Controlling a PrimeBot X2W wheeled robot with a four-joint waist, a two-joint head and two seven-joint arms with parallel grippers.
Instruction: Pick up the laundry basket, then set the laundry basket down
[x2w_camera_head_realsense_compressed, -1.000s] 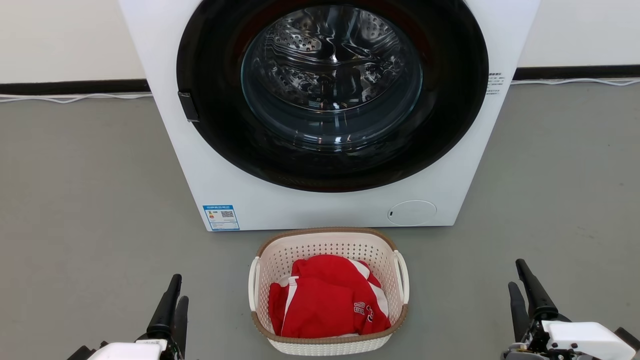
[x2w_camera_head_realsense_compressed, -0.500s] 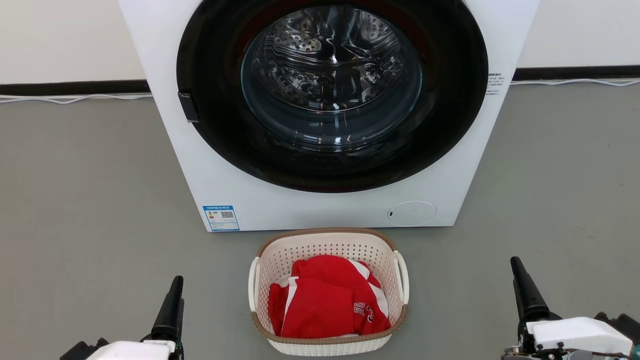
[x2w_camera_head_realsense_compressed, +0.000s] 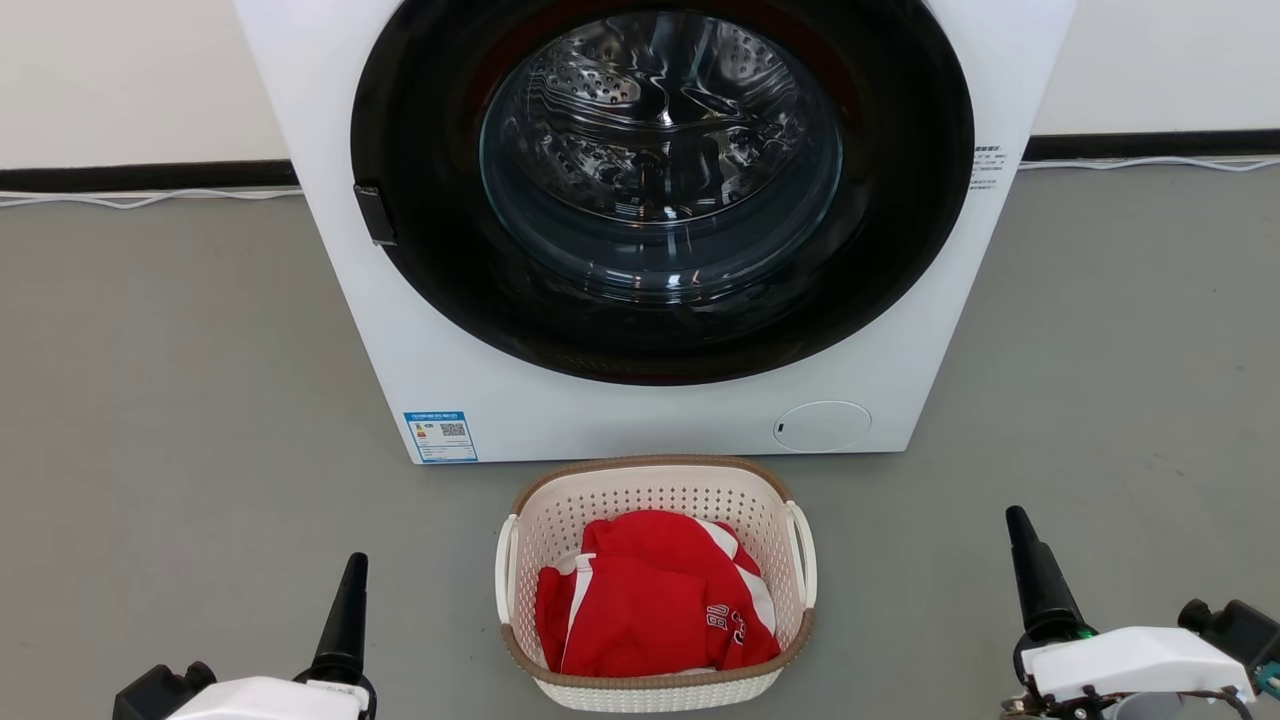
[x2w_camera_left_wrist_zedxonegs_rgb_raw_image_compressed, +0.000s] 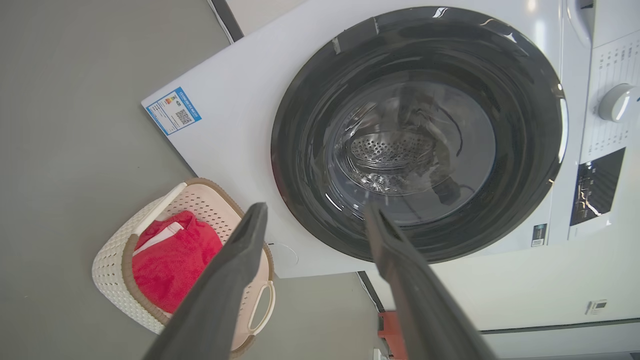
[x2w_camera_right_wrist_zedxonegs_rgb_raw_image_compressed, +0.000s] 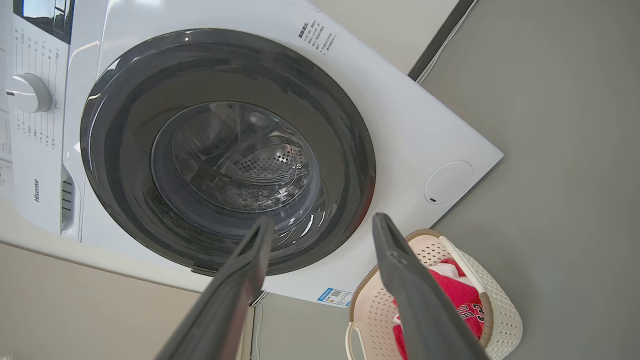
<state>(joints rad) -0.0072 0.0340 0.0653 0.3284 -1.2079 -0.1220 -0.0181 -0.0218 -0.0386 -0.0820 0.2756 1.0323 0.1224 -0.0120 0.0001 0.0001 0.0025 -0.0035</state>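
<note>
- Left gripper (x2w_camera_left_wrist_zedxonegs_rgb_raw_image_compressed: 316, 212): its two dark fingers are standing spread in the left wrist view and pointing toward the lower part of the washer (x2w_camera_head_realsense_compressed: 420, 330) door.
- In the head view this gripper is showing at the lower left of the frame as one dark finger, edge-on, over the grey floor (x2w_camera_head_realsense_compressed: 150, 400) and well apart from the laundry basket (x2w_camera_head_realsense_compressed: 650, 495).
- Right gripper (x2w_camera_right_wrist_zedxonegs_rgb_raw_image_compressed: 322, 220): its fingers are likewise standing spread in the right wrist view and aiming at the bottom edge of the door. In the head view it is sitting at the lower right, well apart from the basket.
- The basket is resting on the floor at the bottom centre of the head view, just in front of the washer and between the two grippers.
- A red garment (x2w_camera_head_realsense_compressed: 650, 610) with white stripes is lying crumpled inside the basket, below the brown rim.
- The white side handles (x2w_camera_head_realsense_compressed: 503, 570) are facing the left and right of the frame, one toward each gripper.
- The washer is filling the upper centre of the frame, and its steel drum (x2w_camera_head_realsense_compressed: 660, 150) is showing through the round glass.
- A blue label (x2w_camera_head_realsense_compressed: 441, 436) is sticking at the washer's lower left corner, and a round white cover (x2w_camera_head_realsense_compressed: 822, 426) is sitting at its lower right.
</note>
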